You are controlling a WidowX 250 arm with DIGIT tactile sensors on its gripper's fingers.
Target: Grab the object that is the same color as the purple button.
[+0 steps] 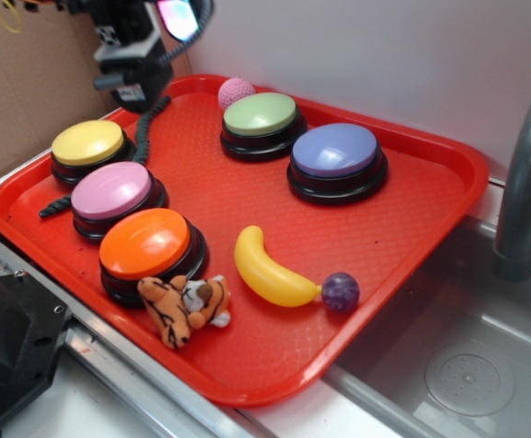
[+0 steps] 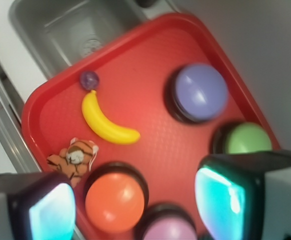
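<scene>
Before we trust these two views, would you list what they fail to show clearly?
- Gripper: in the exterior view the top edge cuts it off; the wrist view shows two blurred fingers with a gap.
- Yellow button: outside the wrist view.
- Pink knitted ball: partly behind the green button, absent from the wrist view.
- Small purple ball: too blurred in the wrist view for surface detail.

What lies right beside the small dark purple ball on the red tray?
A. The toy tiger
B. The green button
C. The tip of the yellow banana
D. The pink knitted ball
C: in the exterior view the small dark purple ball sits at one tip of the yellow banana, near the edge of the red tray by the sink; the wrist view shows the same pairing.
</scene>
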